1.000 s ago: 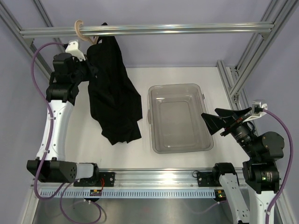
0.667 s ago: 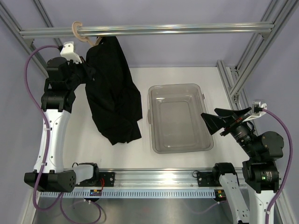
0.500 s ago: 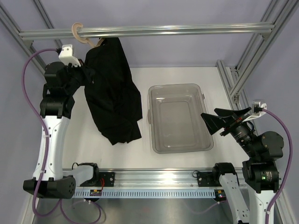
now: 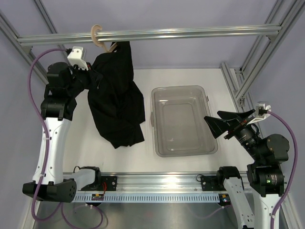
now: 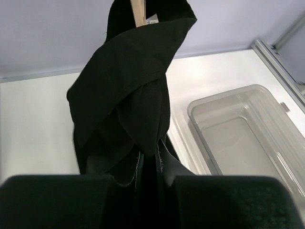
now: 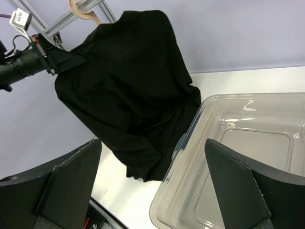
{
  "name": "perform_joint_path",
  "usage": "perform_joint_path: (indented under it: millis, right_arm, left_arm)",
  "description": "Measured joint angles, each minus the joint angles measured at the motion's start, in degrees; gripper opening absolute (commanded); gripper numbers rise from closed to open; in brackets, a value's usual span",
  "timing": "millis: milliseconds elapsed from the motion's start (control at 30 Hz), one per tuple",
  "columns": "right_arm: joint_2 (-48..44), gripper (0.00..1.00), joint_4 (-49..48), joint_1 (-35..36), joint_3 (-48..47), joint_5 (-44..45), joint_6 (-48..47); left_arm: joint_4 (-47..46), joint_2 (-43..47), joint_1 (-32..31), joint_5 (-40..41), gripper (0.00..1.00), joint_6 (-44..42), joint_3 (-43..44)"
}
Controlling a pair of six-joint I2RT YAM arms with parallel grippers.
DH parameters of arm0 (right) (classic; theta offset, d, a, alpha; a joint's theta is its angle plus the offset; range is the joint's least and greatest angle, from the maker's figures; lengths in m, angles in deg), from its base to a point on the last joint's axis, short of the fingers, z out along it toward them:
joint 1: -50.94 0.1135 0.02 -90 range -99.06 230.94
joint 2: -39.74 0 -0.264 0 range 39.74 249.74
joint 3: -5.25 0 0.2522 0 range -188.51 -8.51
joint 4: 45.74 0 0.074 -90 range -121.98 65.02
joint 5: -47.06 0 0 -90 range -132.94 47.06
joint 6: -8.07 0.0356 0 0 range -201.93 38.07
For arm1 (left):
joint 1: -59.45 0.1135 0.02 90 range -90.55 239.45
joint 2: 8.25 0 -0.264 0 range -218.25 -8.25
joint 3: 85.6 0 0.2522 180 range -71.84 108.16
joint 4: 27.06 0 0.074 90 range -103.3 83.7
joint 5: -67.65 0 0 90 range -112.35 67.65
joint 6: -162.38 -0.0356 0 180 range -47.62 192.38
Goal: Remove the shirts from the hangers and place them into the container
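**A:** Top external view first, nearest things: what were the arms doing?

**B:** At the near right, the right gripper (image 4: 228,125) hung idle beside the container (image 4: 210,143), its jaws spread wide and holding nothing. The container sat right of centre on the table (image 4: 81,143) with nothing in it.

**A:** And further back on the left?

**B:** The left gripper (image 4: 93,76) was raised high, its jaws nearly together and pinched on the left edge of the shirt (image 4: 116,102). The shirt hung from the hanger (image 4: 97,36), whose hook sat over the far crossbar (image 4: 190,32), and its lower end draped down toward the table left of the container.

**A:** So how far along was the job?

**B:** Barely begun, I'd judge. The shirt was not yet off the hanger and nothing was in the bin; freeing it and carrying it over were both left.

**A:** Did the wrist views add anything?

**B:** The left wrist view showed the cloth folded into the grip and the wooden hanger neck poking out at the collar. The right wrist view showed the shirt's whole front and the left gripper at its shoulder.
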Motion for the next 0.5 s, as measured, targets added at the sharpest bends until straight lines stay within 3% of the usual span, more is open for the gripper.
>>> perform_joint_path:
  millis: [233, 500]
  right_arm:
    - [0.0, 0.99, -0.1, 0.0, 0.3, -0.2, 0.0]
    - [0.7, 1.00, -1.4, 0.0, 1.7, -1.2, 0.0]
  left_arm:
    - [-1.7, -4.5, -0.7, -8.1, 0.00, -1.6, 1.6]
    - [-7.5, 2.1, -1.2, -8.2, 0.00, -3.1, -5.7]
